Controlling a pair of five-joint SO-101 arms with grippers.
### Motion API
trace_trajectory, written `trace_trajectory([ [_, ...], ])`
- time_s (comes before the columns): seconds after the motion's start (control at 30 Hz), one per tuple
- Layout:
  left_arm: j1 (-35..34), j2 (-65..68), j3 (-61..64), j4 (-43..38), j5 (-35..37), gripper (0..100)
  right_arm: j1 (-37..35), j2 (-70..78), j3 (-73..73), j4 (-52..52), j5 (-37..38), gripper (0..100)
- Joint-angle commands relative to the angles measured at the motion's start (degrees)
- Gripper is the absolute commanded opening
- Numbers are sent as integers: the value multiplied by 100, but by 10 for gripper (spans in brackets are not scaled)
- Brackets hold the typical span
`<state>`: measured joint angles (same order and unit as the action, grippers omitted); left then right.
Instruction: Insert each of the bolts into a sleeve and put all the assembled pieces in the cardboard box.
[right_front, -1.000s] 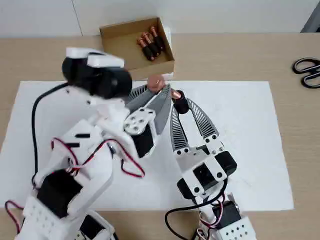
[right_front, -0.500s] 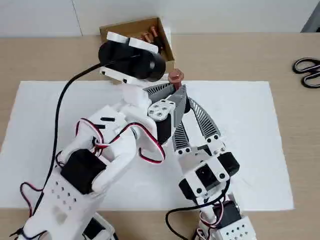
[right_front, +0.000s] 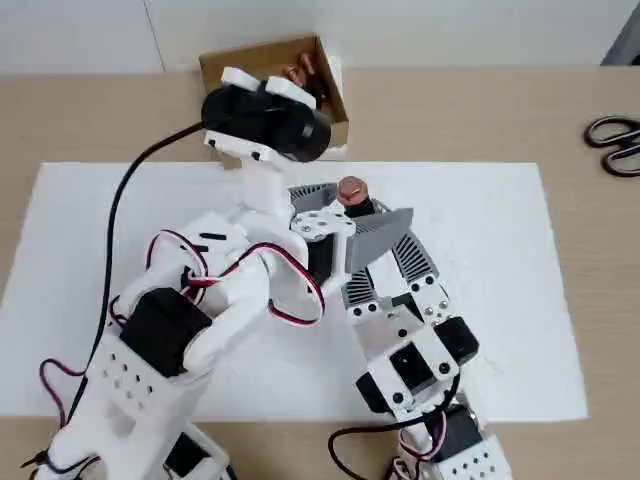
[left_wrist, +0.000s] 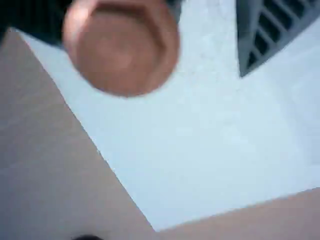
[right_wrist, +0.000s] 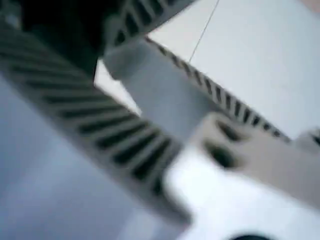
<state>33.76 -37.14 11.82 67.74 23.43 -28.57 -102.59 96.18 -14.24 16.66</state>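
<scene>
A copper-headed bolt (right_front: 350, 190) stands upright in a black sleeve (right_front: 361, 209) over the white paper. My right gripper (right_front: 368, 224) comes up from the near edge and is shut on the sleeve. My left gripper (right_front: 366, 206) hangs over the same spot, its grey fingers (right_front: 310, 193) spread apart on either side of the bolt. The left wrist view has the round bolt head (left_wrist: 122, 47) close up, with one ribbed finger (left_wrist: 270, 30) off to the side. The cardboard box (right_front: 225, 72) sits at the back and holds several assembled pieces (right_front: 301, 72), mostly hidden behind the left arm's motor.
A white paper sheet (right_front: 500, 280) covers the middle of the wooden table (right_front: 480, 110). Black-handled scissors (right_front: 615, 140) lie at the far right edge. The left arm's black motor (right_front: 265, 120) hangs over the box's near side.
The left gripper carried the bolt from beside the sleeve to above it, set it down into the sleeve, and its fingers have spread apart. The right gripper has stayed on the sleeve.
</scene>
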Motion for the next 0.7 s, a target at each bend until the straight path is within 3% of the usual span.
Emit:
trace_trajectory([
  [0.0,-149,0,-462,18,-26,310,4,-110,35,-171,44,4],
  [0.23,-1002,0,-1921,123,-35,309,4,-75,35,-163,44,4],
  [0.4,-1055,0,-2941,1363,-18,297,13,-92,35,382,35,4],
  [0.53,-1389,-44,-3029,2171,-9,167,13,-101,35,1209,9,4],
  [0.67,-2022,-273,-2686,2224,-35,3,13,-101,35,1622,0,4],
])
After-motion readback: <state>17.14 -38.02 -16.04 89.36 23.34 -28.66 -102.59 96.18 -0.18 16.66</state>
